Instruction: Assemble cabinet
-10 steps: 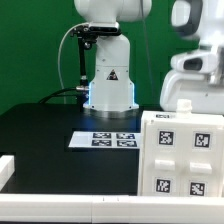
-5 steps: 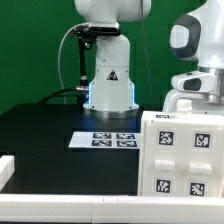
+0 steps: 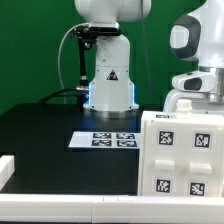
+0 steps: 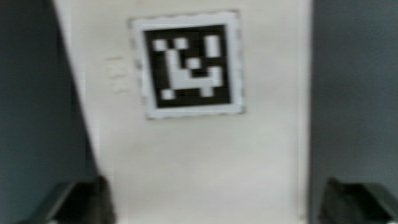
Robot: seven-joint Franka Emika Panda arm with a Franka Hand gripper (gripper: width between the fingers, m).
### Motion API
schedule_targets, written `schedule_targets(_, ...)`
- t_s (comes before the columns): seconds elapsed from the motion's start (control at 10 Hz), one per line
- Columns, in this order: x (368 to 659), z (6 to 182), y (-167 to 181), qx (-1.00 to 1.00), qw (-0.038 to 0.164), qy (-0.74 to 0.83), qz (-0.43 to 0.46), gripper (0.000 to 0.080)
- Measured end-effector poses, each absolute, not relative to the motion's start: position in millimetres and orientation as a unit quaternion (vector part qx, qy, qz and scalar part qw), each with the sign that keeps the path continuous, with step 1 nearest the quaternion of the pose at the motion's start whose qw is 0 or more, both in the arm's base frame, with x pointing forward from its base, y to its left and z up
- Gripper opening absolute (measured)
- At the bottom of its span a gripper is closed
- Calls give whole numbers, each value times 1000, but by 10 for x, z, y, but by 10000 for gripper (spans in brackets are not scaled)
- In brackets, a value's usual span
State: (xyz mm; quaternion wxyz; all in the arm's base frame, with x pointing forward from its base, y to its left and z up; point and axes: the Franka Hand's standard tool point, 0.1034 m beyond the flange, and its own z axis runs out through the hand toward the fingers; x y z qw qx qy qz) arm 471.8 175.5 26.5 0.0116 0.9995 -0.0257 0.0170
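Note:
The white cabinet body (image 3: 181,152) stands at the front of the exterior view's right, its face carrying several square tags. My gripper (image 3: 186,100) hangs just behind its top edge, with the fingertips hidden there. In the wrist view a white cabinet panel (image 4: 196,140) with one black-and-white tag (image 4: 189,68) runs between my two dark fingers (image 4: 79,203). My gripper (image 4: 217,203) is open and straddles the panel. One finger sits close to the panel's edge, and the other stands a little apart from it.
The marker board (image 3: 105,140) lies flat on the black table in the middle. The white robot pedestal (image 3: 110,85) with a blue glow stands behind it. A white bracket (image 3: 8,166) sits at the front of the exterior view's left.
The arm's upper part dropped and turned above the cabinet body a second ago. It has held still for the last half second.

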Motion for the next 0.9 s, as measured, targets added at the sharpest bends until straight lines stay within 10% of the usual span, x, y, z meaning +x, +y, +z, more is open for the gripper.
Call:
schedule_targets(0.1,4721,268,1760,999,11,-25,17,478)
schedule_targets(0.3,4726,271,1764,999,11,-25,18,153)
schedule_targets(0.5,4728,272,1766,999,11,-25,18,36)
schedule_targets(0.9,4749,308,1729,999,7,-26,19,2)
